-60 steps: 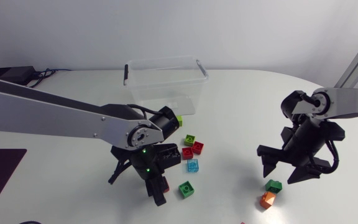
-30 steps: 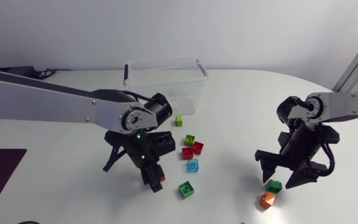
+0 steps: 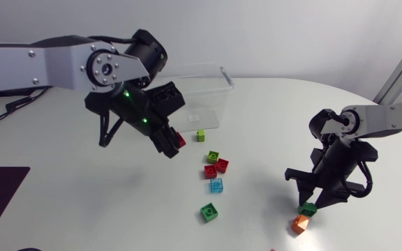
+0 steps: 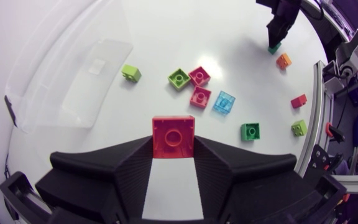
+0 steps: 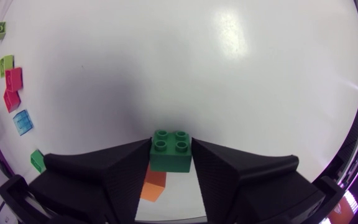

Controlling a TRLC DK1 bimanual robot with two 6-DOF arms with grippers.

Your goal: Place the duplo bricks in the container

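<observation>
1. Holding a red brick tight from both sides, the left fingers hang high over the desk.
2. The clear container is close by, just beyond the red brick. I see no bricks inside it.
3. A small pale sticker is on the container's wall. It is too small to read.
4. The right fingers are down on the desk, well apart from the container. They press on a dark green brick from two sides, and the brick sits on the desk.
5. An orange brick lies just beside the dark green one.
6. A little lime brick lies near the container's front.
7. Between the two arms sit a green brick, two red ones and, and a light blue one, all close together.
8. One more green brick lies alone, nearer the desk's front edge.
9. Nothing stands between the red brick and the container.
</observation>
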